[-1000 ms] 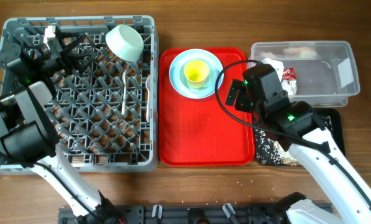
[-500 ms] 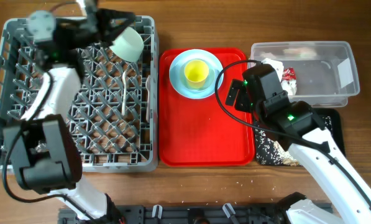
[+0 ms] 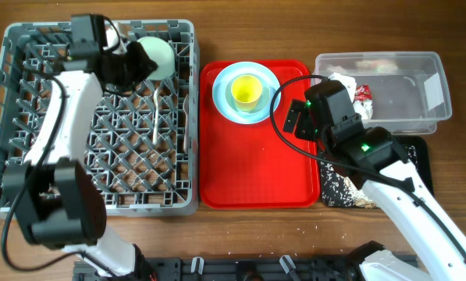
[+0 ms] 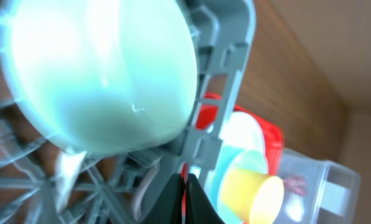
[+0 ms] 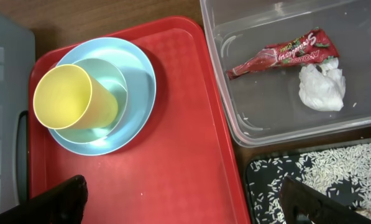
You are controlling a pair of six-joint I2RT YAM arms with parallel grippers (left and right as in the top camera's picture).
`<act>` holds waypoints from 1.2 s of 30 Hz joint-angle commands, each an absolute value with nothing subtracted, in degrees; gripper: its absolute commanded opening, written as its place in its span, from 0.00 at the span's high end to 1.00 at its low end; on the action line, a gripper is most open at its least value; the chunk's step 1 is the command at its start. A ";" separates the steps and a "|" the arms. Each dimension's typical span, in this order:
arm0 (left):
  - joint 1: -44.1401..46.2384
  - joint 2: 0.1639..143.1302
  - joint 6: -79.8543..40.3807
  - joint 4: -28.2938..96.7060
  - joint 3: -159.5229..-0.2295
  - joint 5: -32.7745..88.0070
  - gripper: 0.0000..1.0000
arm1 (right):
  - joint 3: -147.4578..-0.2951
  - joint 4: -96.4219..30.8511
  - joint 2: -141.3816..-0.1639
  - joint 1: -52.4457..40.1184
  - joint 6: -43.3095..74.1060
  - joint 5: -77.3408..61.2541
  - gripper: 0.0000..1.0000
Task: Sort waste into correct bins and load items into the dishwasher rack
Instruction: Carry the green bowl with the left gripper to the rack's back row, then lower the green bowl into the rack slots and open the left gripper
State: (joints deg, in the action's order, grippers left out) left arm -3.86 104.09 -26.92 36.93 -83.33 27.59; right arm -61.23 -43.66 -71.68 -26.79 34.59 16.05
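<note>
My right end effector (image 5: 185, 202) hangs spread over the red tray (image 5: 173, 162); just beyond stand the blue plate (image 5: 141, 81) and yellow cup (image 5: 73, 99). Farther off — at the rack's (image 4: 229, 74) far corner — my left end effector (image 4: 183, 186), fingers pressed together, sits beside the mint bowl (image 4: 98, 74).

bowl (image 4: 98, 74): blurred, cropped top-left | black tray (image 5: 255, 180): cropped bottom-right

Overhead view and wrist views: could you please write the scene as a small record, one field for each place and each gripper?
dishwasher rack: one bowl near a corner, spoon and fork lying inside
red tray: plate, second bowl, yellow cup, stacked
clear tub: wrapper, tissue wad
black tray: rice grains
left gripper: shut, beside the rack's bowl
right gripper: open, above the red tray
</note>
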 commanded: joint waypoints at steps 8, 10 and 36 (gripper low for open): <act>5.08 90.28 -19.46 41.43 -90.98 -7.64 0.96 | -61.49 -43.57 -71.79 -26.65 34.54 15.92 0.00; 5.41 94.43 -19.46 39.79 -90.98 -8.03 0.96 | -61.49 -43.57 -71.79 -26.65 34.54 15.92 0.00; 1.19 102.13 -23.18 46.35 -90.98 -6.92 0.96 | -61.49 -43.57 -71.79 -26.65 34.54 15.94 0.00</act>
State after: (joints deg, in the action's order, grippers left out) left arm 2.28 102.63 -21.71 46.83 -91.24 -7.05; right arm -61.23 -43.64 -71.68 -26.79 34.59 16.05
